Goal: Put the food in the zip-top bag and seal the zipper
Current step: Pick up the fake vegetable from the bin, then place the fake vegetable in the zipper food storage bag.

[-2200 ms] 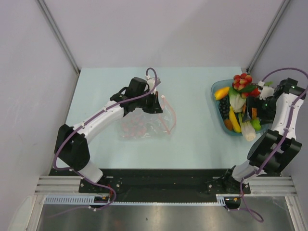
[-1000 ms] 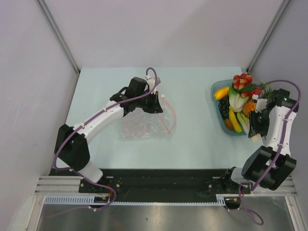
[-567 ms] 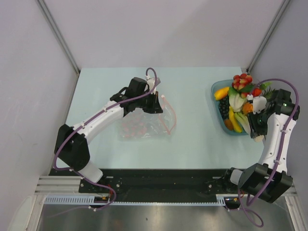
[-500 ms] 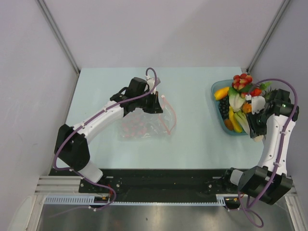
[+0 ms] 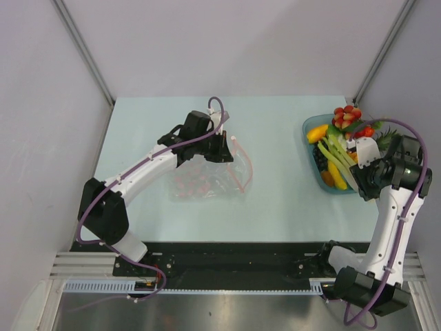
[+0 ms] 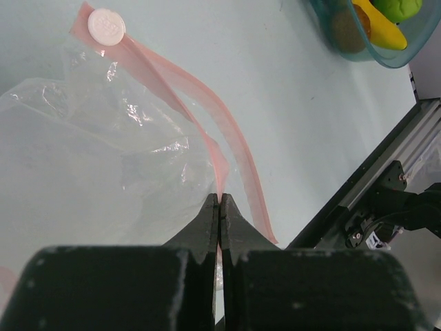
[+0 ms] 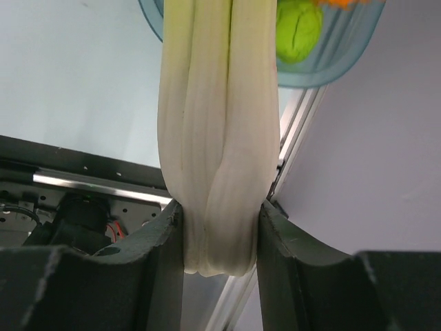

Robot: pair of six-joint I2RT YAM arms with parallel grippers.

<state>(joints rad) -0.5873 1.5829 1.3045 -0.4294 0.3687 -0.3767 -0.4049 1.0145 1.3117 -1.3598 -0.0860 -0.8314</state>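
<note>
Left gripper: I am clenching my left gripper (image 6: 220,207) on the pink-red zipper strip (image 6: 180,103). The two black fingers are pressing together with one lip of the strip caught between the tips.

Zipper: the other lip is peeling away from my fingertips toward 5 o'clock in the left wrist view, so the mouth is gaping. A white round slider (image 6: 106,26) is sitting at the far end, at 11 o'clock from my fingertips.

Bag: the clear crinkly zip-top bag (image 5: 205,181) is lying on the pale blue-green table (image 5: 282,193), left of centre. Its mouth is facing 3 o'clock in the top view, and small pink-red marks are showing on the plastic. I cannot tell whether any food is inside.

Right gripper: I am grasping the pale green toy stalks (image 7: 219,138) with my right gripper (image 7: 220,227). The fingers are squeezing the whitish base from both sides.

Stalks: in the top view the stalks are slanting from my right gripper toward 10 o'clock, over the teal plastic bowl (image 5: 308,135).

Bowl: it is sitting at 2 o'clock on the table, well apart from the bag.

Rest of the food: the red strawberries (image 5: 346,116) are piling up at the bowl's 12 o'clock edge. The dark grapes (image 5: 320,156) and the yellow banana (image 5: 335,176) are lying just left of the stalks. The green ball (image 7: 298,27) is resting inside the bowl wall, at 1 o'clock from my right gripper in its wrist view.
</note>
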